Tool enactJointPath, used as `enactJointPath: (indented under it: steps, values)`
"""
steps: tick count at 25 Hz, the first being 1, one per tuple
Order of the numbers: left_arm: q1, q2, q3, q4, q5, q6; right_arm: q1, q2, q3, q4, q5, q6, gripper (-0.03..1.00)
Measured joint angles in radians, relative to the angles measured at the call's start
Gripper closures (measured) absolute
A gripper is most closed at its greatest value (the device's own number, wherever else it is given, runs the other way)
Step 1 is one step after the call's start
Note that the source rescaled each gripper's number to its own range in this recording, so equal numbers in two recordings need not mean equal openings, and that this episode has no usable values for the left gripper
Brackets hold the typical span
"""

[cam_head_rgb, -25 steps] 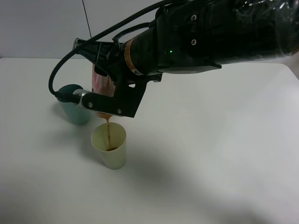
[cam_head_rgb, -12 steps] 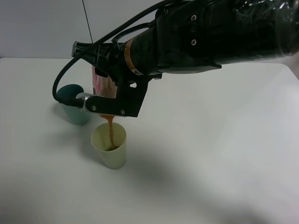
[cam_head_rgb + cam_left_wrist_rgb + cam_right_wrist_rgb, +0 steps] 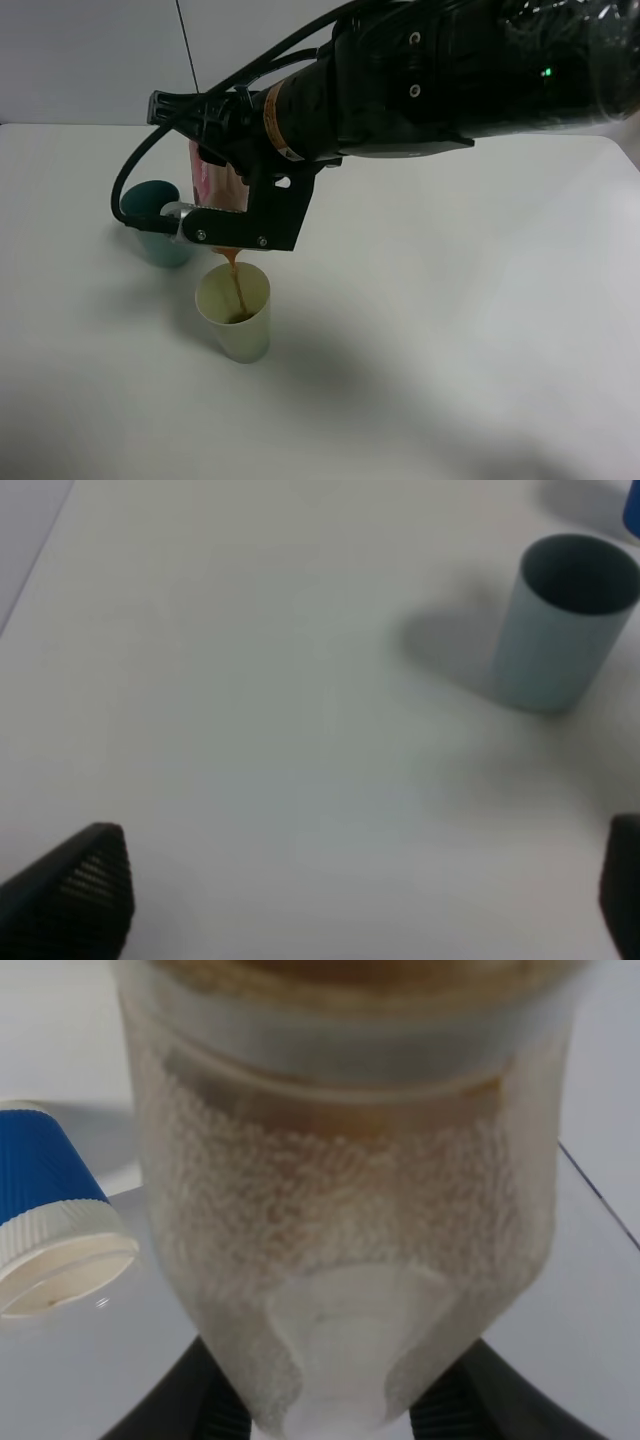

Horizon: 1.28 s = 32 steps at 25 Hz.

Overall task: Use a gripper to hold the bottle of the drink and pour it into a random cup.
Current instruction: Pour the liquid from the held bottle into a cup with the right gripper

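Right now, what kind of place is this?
Likely a robot test bench: a white table, a black robot arm pouring from a translucent plastic bottle into a pale yellow-green plastic cup.

A cup [image 3: 234, 312] stands on the table [image 3: 480, 330], toward nine o'clock from the table's middle. A second cup [image 3: 157, 238] stands near it at ten o'clock, not touching. Above the cup, the right gripper [image 3: 232, 228], reaching in from two o'clock, holds the bottle [image 3: 210, 180] tipped mouth-down. The drink [image 3: 238, 290] falls from it into the cup.
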Motion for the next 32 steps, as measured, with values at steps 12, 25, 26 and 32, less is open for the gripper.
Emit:
enactJointPath:
  steps: [12, 25, 26, 32]
  values:
    - [0.0, 0.0, 0.0, 0.0, 0.0, 0.0, 0.008, 0.0, 0.0, 0.0, -0.025, -0.077, 0.97]
    - [0.0, 0.0, 0.0, 0.0, 0.0, 0.0, 0.028, 0.0, 0.0, 0.0, -0.039, -0.147, 0.97]
    - [0.0, 0.0, 0.0, 0.0, 0.0, 0.0, 0.028, 0.0, 0.0, 0.0, -0.041, -0.147, 0.97]
    - [0.0, 0.0, 0.0, 0.0, 0.0, 0.0, 0.028, 0.0, -0.001, 0.0, -0.05, -0.171, 0.97]
